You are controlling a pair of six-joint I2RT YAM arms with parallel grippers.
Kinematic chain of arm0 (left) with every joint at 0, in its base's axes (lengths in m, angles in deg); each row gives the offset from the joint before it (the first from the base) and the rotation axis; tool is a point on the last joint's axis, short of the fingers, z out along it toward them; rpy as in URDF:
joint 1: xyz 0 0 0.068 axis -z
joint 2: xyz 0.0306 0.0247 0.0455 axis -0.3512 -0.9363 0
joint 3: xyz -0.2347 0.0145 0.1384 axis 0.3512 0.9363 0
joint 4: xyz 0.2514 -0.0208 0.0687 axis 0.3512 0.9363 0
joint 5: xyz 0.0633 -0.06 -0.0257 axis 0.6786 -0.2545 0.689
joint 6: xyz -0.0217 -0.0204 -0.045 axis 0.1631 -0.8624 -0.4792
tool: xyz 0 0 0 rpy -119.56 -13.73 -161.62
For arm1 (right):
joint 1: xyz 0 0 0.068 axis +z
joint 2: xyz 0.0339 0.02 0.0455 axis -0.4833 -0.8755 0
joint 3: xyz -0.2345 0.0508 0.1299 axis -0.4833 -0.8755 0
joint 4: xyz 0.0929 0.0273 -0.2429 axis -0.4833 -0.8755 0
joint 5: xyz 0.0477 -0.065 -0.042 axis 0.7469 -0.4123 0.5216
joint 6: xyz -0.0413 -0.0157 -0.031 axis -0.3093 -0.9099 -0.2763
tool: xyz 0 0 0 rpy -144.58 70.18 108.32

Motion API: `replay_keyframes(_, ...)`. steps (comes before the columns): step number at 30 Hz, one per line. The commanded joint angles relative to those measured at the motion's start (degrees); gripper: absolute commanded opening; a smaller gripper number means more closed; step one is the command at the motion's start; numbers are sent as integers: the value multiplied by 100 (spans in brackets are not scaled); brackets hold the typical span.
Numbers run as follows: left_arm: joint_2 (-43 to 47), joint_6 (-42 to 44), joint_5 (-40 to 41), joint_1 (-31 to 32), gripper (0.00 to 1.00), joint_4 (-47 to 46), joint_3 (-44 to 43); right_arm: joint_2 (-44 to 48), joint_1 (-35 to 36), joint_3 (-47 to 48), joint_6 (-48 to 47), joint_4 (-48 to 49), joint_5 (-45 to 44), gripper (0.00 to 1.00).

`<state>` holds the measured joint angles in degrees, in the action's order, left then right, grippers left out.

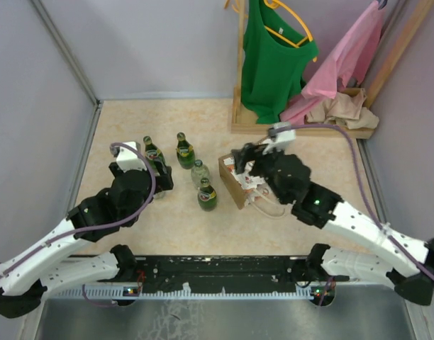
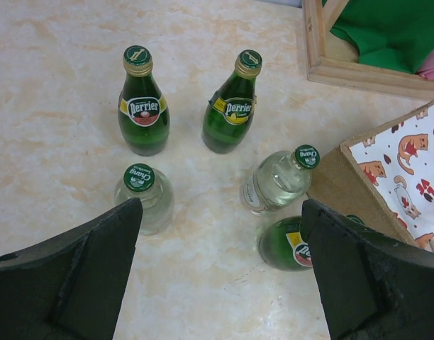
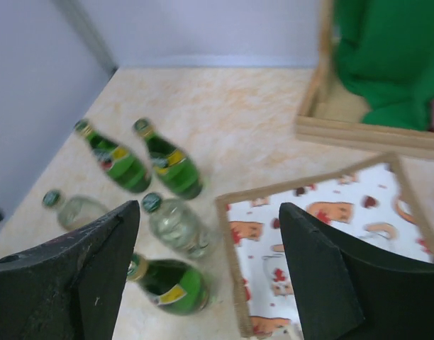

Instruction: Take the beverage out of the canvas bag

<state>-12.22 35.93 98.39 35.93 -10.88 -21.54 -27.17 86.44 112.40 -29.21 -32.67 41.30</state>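
Beneath the right gripper's (image 3: 210,207) wide-spread, empty jaws lies the canvas bag (image 3: 323,241), printed panel showing; its contents cannot be made out. The left gripper (image 2: 222,203), jaws equally wide and holding nothing, hangs over five bottles (image 2: 142,106). Its right finger (image 2: 366,276) half hides the green bottle (image 2: 277,244) beside the bag.

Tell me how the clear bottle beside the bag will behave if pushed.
The clear bottle looks like smooth glass, so probably slippery and breakable. It stands upright, tall on a narrow base, so a push near the cap would likely tip it; it could then roll. The bag and a green bottle stand close, so it may knock them.
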Motion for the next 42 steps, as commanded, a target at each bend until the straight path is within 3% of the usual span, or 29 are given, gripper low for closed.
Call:
replay_keyframes(1, -53, 285, -224, -6, 99, -341, 65, 840, -961, -303, 1462, -955, -699, 81)
replay_keyframes(7, -135, 429, -373, -6, 100, -439, 54, 1217, -2869, -719, 2408, -2055, 425, 89)
replay_keyframes(13, -262, 483, -481, -6, 100, -443, 6, 1204, -4084, -1407, 2845, -2105, 1996, 94)
replay_keyframes(26, -552, 522, -665, -6, 99, -567, 0, 1202, -4145, -2240, 3201, -1488, 2745, 99)
replay_keyframes(33, -575, 510, -746, -6, 99, -596, 1, 678, -4146, -2746, 3588, -314, 3003, 99)
replay_keyframes(38, -602, 472, -740, -6, 99, -534, -9, 196, -4146, -3131, 3876, 1075, 3227, 98)
replay_keyframes(42, -636, 410, -748, -6, 99, -430, -32, -23, -4146, -3281, 4019, 2017, 3127, 87)
